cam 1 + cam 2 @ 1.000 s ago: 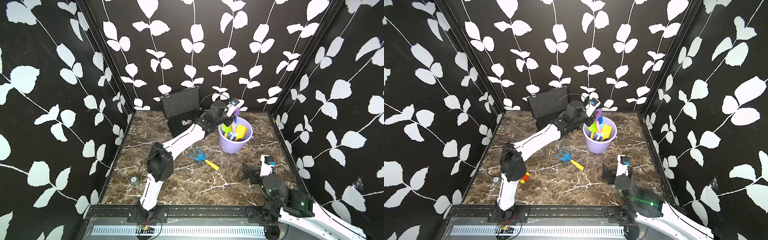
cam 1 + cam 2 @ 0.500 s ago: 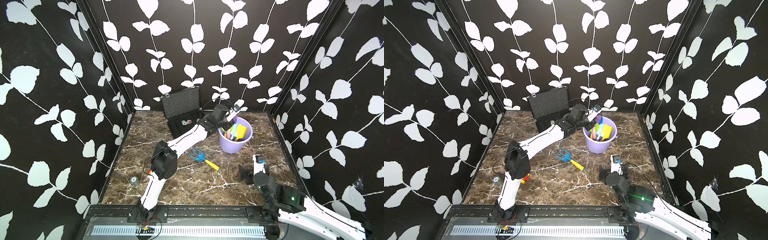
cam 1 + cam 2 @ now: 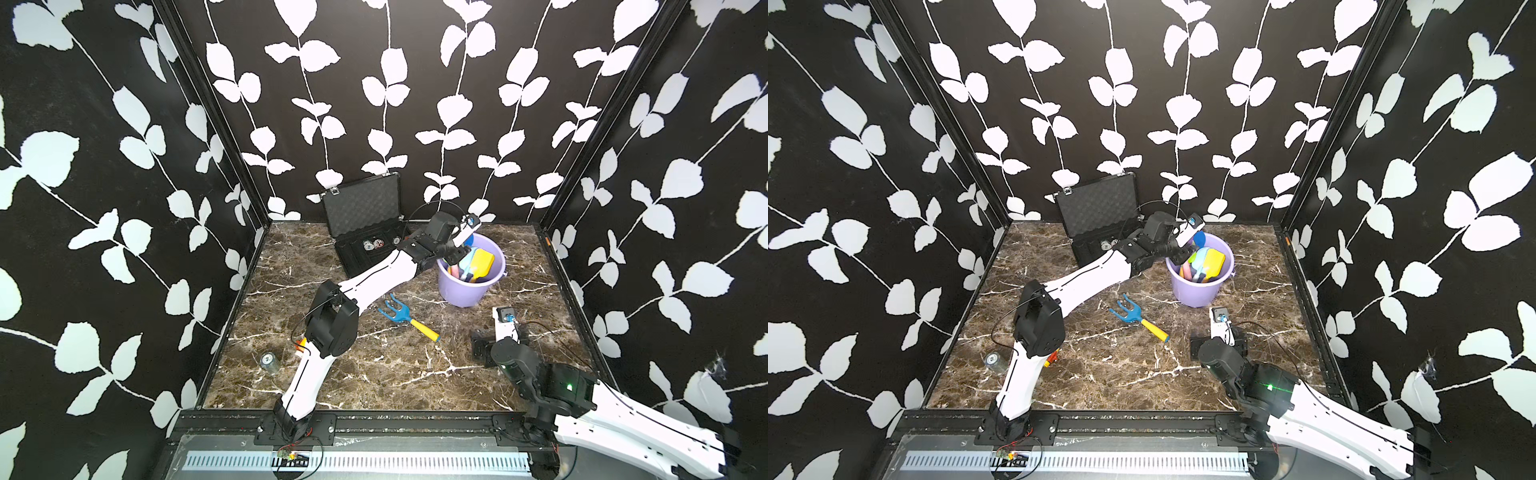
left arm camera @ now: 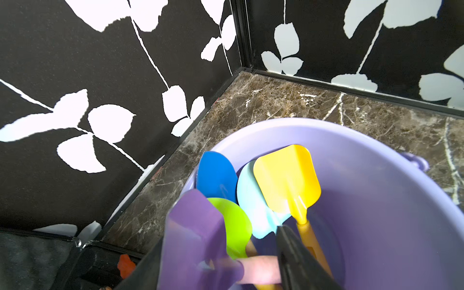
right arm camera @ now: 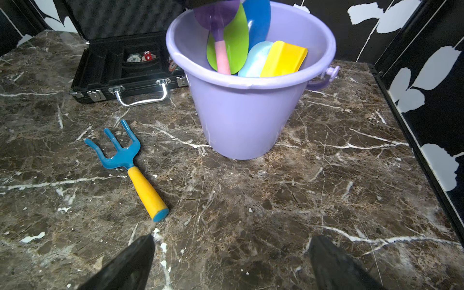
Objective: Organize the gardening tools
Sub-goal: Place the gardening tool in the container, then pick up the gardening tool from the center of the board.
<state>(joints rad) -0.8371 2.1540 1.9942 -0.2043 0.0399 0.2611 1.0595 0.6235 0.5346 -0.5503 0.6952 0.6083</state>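
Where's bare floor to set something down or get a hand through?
Biggest bare patch: front-centre marble, bordered by the blue rake, the right gripper and the front rail. Also bare: the strip between the purple bucket and the right wall. Crowded: the back, where the black case, left arm and bucket bunch together.

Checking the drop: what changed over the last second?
The left end effector came down into the bucket and opened, letting go of the purple spade. The right end effector edged toward the rake, still open. The rake, bucket and case stayed put.
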